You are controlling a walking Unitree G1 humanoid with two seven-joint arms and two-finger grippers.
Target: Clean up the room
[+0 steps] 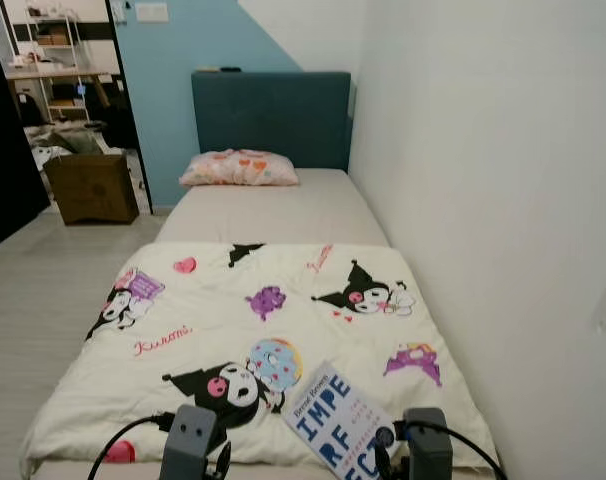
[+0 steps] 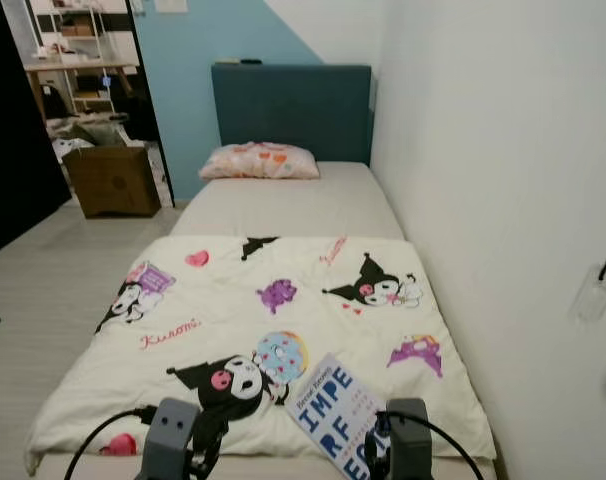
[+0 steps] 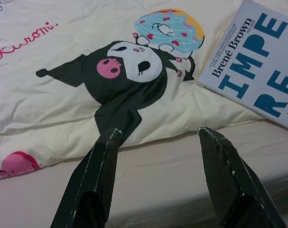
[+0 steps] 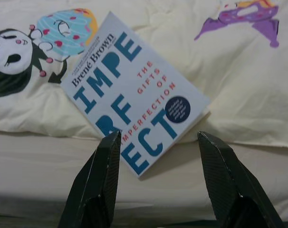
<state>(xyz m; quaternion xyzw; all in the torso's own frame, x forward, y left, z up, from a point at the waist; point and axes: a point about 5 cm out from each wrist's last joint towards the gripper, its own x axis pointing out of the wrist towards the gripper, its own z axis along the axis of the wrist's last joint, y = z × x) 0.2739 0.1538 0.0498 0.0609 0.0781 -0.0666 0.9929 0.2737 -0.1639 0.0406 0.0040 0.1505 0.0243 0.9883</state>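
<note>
I am seeing a white paperback book (image 4: 134, 97) lying face up on the cartoon-print duvet (image 1: 283, 330) at the foot of the bed (image 1: 273, 212), its lower corner overhanging the duvet's edge; right gripper (image 4: 158, 137) is hovering just before that corner, fingers spread wide, touching nothing; left gripper (image 3: 158, 133) is hanging beside it, equally wide, facing the duvet hem; a floral pillow (image 1: 239, 168) is resting against the teal headboard (image 1: 271, 118); a cardboard box (image 1: 93, 186) is sitting on the floor near the doorway.
</note>
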